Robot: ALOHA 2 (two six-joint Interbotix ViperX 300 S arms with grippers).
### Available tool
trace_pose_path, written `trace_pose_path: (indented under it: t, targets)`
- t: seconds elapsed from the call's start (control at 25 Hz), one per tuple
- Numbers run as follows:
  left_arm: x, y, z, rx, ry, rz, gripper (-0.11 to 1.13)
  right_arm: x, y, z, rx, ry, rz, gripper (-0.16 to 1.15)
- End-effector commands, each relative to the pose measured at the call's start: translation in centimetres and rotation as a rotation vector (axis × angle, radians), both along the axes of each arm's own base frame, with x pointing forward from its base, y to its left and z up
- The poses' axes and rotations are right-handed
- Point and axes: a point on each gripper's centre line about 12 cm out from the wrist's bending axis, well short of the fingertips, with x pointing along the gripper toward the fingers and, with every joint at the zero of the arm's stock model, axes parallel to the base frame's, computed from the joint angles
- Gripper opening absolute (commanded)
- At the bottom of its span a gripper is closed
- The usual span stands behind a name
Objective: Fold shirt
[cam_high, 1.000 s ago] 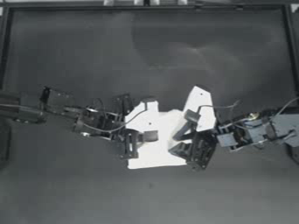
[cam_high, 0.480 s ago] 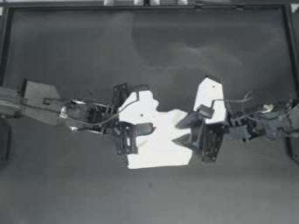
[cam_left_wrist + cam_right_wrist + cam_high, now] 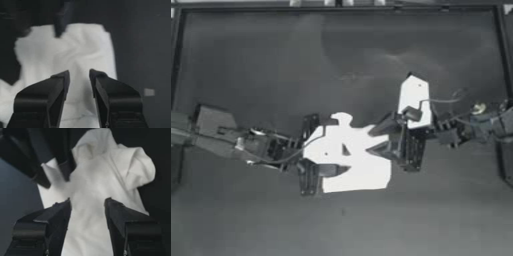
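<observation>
just shirt (image 3: 355,160) on dark table (image 3: 258,60)

Light is dim and even over the dark desk (image 3: 251,60), with a faint paler sheen above the shirt (image 3: 355,160). The shirt glares white, its folds nearly washed out from above. Both wrist views are soft; the near jaws blur into black.

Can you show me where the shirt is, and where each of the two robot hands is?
shirt (image 3: 361,167), top view, flat middle of the cloth.
left gripper (image 3: 333,150), top view, between its fingers over the shirt's left side.
right gripper (image 3: 386,137), top view, between its fingers at the shirt's right side.
</observation>
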Motion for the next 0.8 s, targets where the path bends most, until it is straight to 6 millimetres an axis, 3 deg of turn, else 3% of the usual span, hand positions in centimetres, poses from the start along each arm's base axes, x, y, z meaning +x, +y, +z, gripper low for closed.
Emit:
trace_pose_path:
  t: [0.04, 0.52, 0.8]
  targets:
    - [-0.7, -0.3, 2.8, -0.015, -0.11, -0.027, 0.72, 0.0, -0.2, 0.8, 0.015, -0.061, 0.028, 0.8]
    - [-2.2, 0.4, -0.2, -0.058, -0.113, -0.035, 0.72, 0.6, -0.8, -0.3, -0.02, -0.086, 0.099, 0.8]
    - [-2.9, 0.0, -1.9, -0.1, -0.103, -0.036, 0.72, 1.2, -1.0, -3.1, -0.003, -0.041, 0.13, 0.8]
